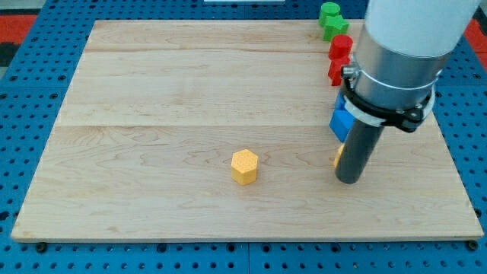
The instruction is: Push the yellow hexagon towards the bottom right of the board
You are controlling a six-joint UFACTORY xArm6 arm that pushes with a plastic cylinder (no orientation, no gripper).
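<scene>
Yellow hexagon point(244, 167): sits flat on the wooden board point(190, 84), a bit below the middle, closer to the bottom edge than to the top edge. Nothing touches it.
My tip point(348, 180): rests on the board near the right edge, well apart from the yellow hexagon, on its right side.
Arm point(396, 61): comes down from the top right corner. The fat grey part is up high, and the dark rod stands straight up and down.
Claw: there is none, only the rod, and it holds nothing.
Small yellow block point(336, 157): peeks out just beside the rod, mostly hidden; I cannot tell its shape.
Blue block point(340, 122): partly hidden behind the arm.
Red blocks point(339, 47): near the right edge, above the blue one.
Green block point(330, 18): by the top edge, near the top right corner.
</scene>
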